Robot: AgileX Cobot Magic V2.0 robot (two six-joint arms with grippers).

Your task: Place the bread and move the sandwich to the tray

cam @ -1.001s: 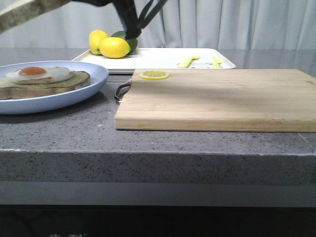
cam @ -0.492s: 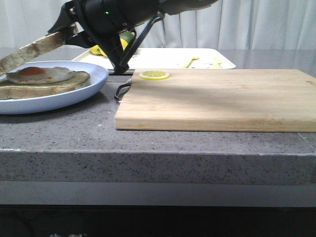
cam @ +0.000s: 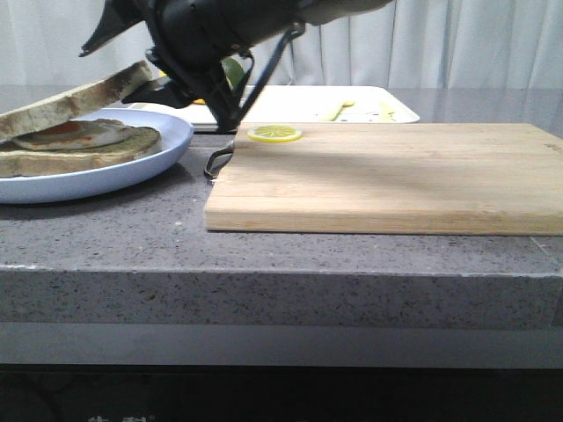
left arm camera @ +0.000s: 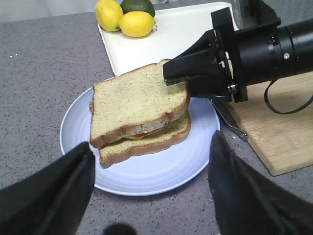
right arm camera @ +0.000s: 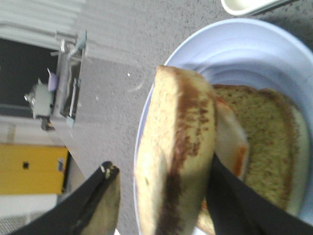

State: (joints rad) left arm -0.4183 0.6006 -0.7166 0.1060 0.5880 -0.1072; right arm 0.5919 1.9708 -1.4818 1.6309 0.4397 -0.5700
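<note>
The bread (left arm camera: pixel 137 100) lies tilted on top of the egg-topped slice (left arm camera: pixel 161 139) on the round pale blue plate (left arm camera: pixel 146 176). Together they form the sandwich (cam: pixel 79 123). My right gripper (right arm camera: pixel 161 166) straddles the bread's edge with its jaws apart. One finger (right arm camera: pixel 230 196) lies against the bread and the other (right arm camera: pixel 98 200) stands clear of it. It also shows in the front view (cam: pixel 145 83). My left gripper (left arm camera: pixel 150 144) is open and empty, held back clear of the plate's near rim. The white tray (left arm camera: pixel 166 34) lies behind the plate.
Two lemons (left arm camera: pixel 137 23) and a lime (left arm camera: pixel 138 6) sit at the tray's far corner. Yellow utensils (cam: pixel 339 108) lie on the tray. A wooden cutting board (cam: pixel 387 176) with a lemon slice (cam: pixel 274 134) lies right of the plate. A metal handle (left arm camera: pixel 227 120) lies between them.
My right gripper has come down and leftward with the bread. The bread, held high before, now rests on the egg-topped slice, and the jaws have parted.
</note>
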